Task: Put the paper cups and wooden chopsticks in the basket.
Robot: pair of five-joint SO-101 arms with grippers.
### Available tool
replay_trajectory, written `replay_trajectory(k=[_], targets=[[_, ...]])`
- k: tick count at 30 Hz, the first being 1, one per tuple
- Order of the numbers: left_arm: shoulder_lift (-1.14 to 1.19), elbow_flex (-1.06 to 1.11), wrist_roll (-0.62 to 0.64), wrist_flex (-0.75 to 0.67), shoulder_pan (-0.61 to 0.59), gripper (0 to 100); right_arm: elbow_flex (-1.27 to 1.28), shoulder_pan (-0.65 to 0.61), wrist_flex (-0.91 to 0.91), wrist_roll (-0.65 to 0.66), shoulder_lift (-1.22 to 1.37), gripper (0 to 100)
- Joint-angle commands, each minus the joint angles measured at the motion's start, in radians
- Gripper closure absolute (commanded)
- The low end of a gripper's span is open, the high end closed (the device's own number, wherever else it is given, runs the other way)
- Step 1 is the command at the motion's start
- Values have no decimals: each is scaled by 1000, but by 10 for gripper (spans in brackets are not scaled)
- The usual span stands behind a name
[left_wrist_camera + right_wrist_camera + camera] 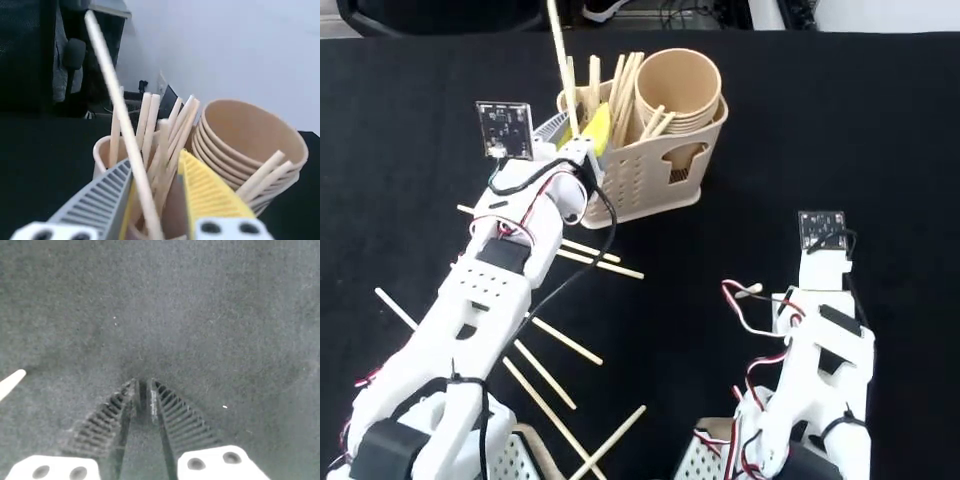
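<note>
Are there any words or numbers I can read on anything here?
Nothing here can be read.
Small board on the left arm: tiny marks, too small to read.
Small board on the right arm: the same.
Basket, paper cups, chopstick in the left gripper: plain, no print.

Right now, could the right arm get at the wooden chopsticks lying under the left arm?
Probably not cleanly: the wooden chopsticks lie under the left arm, which stretches over them to the basket; the right end effector sits aside over cloth.
</note>
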Motion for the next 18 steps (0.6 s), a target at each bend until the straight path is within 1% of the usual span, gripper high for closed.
replay_trajectory(k=[1,5,13,18], targets=[[-26,-53,12,74,-7,855,-4,-9,-14,8,-25,945],[-28,-77,12,147,-7,855,-4,-9,-14,8,-25,945],[-28,-68,12,150,-8,856,-4,-9,-14,8,-25,945],[-51,-68,14,152,-33,857,-4,-9,-14,8,-25,945]])
